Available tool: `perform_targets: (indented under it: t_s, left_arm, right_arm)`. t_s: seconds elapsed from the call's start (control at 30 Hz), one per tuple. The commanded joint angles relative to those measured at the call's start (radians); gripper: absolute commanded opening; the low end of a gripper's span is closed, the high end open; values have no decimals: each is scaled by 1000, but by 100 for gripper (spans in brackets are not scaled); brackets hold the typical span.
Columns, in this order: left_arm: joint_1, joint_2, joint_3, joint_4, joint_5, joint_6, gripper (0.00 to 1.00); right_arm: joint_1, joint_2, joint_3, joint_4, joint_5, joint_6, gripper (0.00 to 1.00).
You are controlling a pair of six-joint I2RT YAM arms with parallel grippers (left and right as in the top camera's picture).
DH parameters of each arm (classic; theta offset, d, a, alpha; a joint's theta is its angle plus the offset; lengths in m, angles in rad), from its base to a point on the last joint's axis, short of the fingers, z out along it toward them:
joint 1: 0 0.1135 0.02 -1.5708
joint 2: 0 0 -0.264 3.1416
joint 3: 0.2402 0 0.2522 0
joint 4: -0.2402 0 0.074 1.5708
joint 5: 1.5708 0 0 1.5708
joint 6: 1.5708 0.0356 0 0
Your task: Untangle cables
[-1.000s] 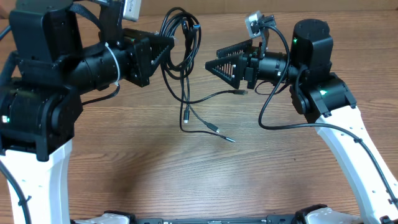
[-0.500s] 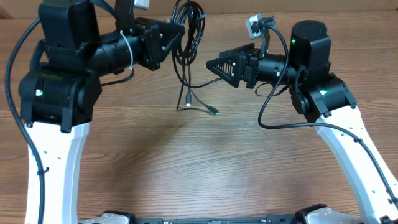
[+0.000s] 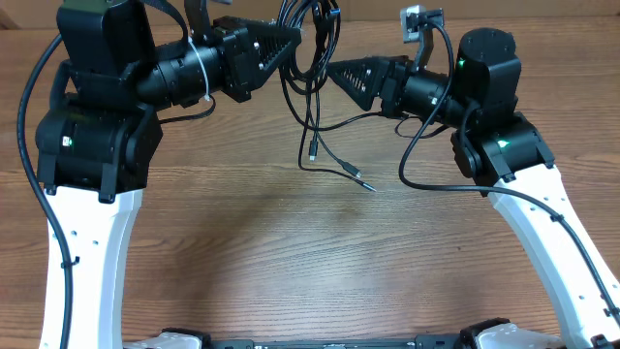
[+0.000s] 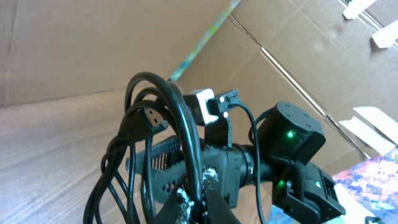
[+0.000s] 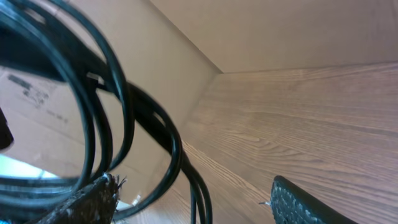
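Observation:
A bundle of thin black cables (image 3: 312,58) hangs at the top middle in the overhead view, with loose ends and small plugs (image 3: 315,153) dangling above the wooden table. My left gripper (image 3: 291,41) is shut on the bundle and holds it up; in the left wrist view the looped cables (image 4: 163,134) run between its fingers (image 4: 200,208). My right gripper (image 3: 334,76) is open just right of the bundle. In the right wrist view cable loops (image 5: 161,140) hang between its spread fingers (image 5: 193,202), touching neither clearly.
The wooden table (image 3: 320,252) stretches below the arms. Cardboard walls (image 4: 93,43) stand behind it. A thicker black cable (image 3: 426,165) fixed to the right arm loops down by its wrist.
My left gripper has carried the bundle rightward and toward the back. My right gripper has moved toward the back and closer to the bundle. The dangling ends have moved right.

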Motion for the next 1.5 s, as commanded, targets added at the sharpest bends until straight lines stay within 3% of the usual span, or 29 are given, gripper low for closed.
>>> perform_targets:
  t_s: [0.0, 0.3, 0.33, 0.37, 0.4, 0.43, 0.63, 0.97, 1.17, 1.2, 1.23, 1.27, 1.3, 1.37, 1.47]
  left_arm:
    - [1, -12, -6, 14, 8, -79, 5]
    - [-55, -12, -16, 92, 7, -87, 4]
    - [-57, -12, -16, 95, 7, -87, 4]
    - [-56, -12, -16, 97, 7, -87, 5]
    - [-56, -12, -16, 97, 8, -87, 5]
    - [-56, -12, -16, 96, 8, -87, 4]
    - [-56, -11, -17, 93, 11, -87, 4]
    - [-45, -12, -17, 62, 12, -75, 5]
    - [-41, -12, -17, 54, 12, -71, 4]
    - [-41, -12, -17, 52, 13, -69, 4]
    - [-41, -12, -17, 51, 19, -56, 4]
    - [-41, -12, -17, 50, 28, -44, 5]
    - [-41, -12, -17, 47, 39, -30, 5]
    - [-41, -12, -17, 37, 42, -20, 5]
    - [-41, -11, -17, 23, 42, -7, 5]
  right_arm:
    - [19, 7, -4, 16, 48, 106, 69]
    - [98, 11, -4, 34, 122, 112, 68]
    - [104, 11, -4, 34, 127, 121, 62]
    - [108, 13, -4, 34, 133, 134, 48]
    - [111, 13, -4, 36, 133, 136, 17]
    - [113, 15, -4, 39, 133, 135, 4]
    - [114, 23, -4, 38, 134, 130, 4]
    - [81, 24, -4, -166, 434, 78, 4]
    - [63, 24, -4, -205, 448, 78, 4]
    - [63, 24, -4, -204, 438, 78, 13]
    - [63, 24, -4, -203, 414, 77, 36]
    - [63, 24, -4, -192, 360, 71, 73]
    - [63, 24, -4, -179, 300, 48, 83]
    - [63, 24, -3, -149, 167, 18, 93]
    - [63, 24, -3, -126, 42, 36, 100]
